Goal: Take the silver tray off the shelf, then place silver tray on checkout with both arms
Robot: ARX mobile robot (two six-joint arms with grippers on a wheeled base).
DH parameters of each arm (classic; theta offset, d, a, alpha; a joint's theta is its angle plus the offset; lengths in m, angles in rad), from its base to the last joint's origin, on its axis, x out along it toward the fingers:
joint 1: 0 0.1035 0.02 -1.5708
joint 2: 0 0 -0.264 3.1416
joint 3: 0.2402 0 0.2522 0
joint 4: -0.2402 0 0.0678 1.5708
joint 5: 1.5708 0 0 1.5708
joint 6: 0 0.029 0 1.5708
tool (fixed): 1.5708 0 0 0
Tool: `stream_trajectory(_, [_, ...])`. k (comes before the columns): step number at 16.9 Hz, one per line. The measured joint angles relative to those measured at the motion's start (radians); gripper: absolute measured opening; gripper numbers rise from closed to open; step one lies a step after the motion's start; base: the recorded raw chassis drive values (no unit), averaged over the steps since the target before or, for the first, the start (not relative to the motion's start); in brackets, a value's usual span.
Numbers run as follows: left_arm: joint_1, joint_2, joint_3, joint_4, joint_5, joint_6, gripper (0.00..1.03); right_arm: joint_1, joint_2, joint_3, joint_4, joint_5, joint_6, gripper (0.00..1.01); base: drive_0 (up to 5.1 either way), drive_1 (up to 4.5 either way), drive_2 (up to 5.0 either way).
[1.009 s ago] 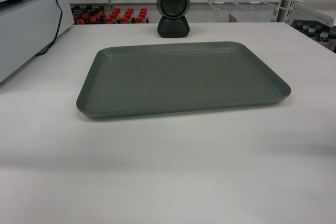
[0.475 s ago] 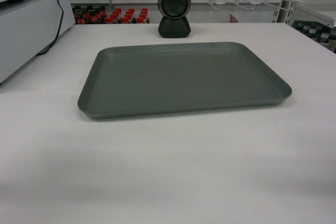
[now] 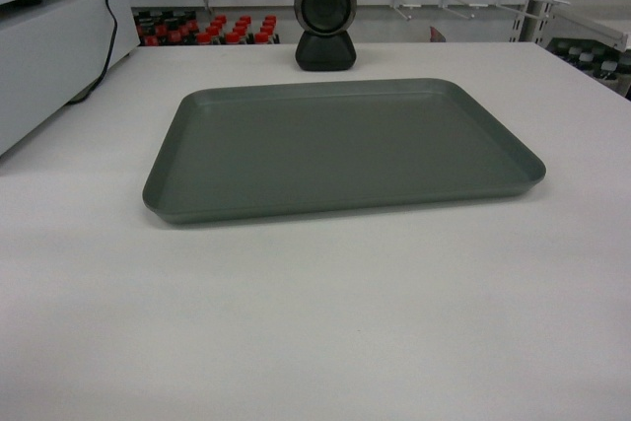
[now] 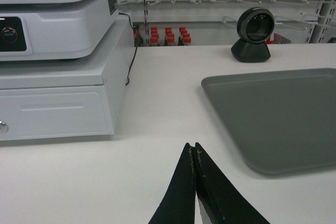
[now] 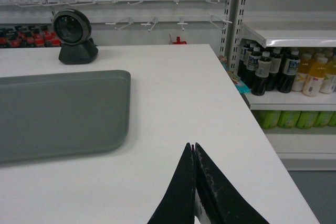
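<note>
The grey-green tray (image 3: pixel 340 145) lies flat and empty on the white checkout (image 3: pixel 315 322) tabletop, a little beyond its middle. In the left wrist view the tray (image 4: pixel 278 114) is on the right, and my left gripper (image 4: pixel 192 146) hovers shut over bare tabletop (image 4: pixel 105 177) near the tray's near left corner, apart from it. In the right wrist view the tray (image 5: pixel 58 111) is on the left, and my right gripper (image 5: pixel 192 146) is shut above the tabletop (image 5: pixel 184 93) to the tray's right, holding nothing. Neither gripper shows in the head view. The shelf the tray came from is out of view.
A black round scanner (image 3: pixel 326 22) stands behind the tray. A white cash register on its drawer (image 4: pixel 58 77) sits at the left with a black cable. Bottle-stocked shelves (image 5: pixel 289 72) stand past the table's right edge. Hook racks line the back wall.
The head view wobbled by a few pixels to the right and back; the tray keeps its place on the table. Both my grippers have moved and closed.
</note>
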Motion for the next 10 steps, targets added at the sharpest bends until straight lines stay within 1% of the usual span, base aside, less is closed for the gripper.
stream_trajectory(7, [0.001,-0.219,-0.075,-0.141,0.000,0.000,0.02,0.000,-0.232,-0.081,-0.145,0.001,0.000,0.02,0.0,0.00,0.0])
stream_trajectory(8, [0.001,-0.231,-0.095,-0.108,0.000,0.000,0.02,0.000,-0.235,-0.109,-0.084,0.001,0.000,0.02,0.0,0.00,0.0])
stream_trajectory(9, [0.001,-0.247,-0.113,-0.123,0.000,0.000,0.02,0.000,-0.256,-0.117,-0.136,0.000,0.000,0.02,0.0,0.00,0.0])
stream_trajectory(10, [0.001,-0.270,-0.113,-0.152,0.000,0.000,0.02,0.000,-0.279,-0.117,-0.157,0.001,0.000,0.02,0.0,0.00,0.0])
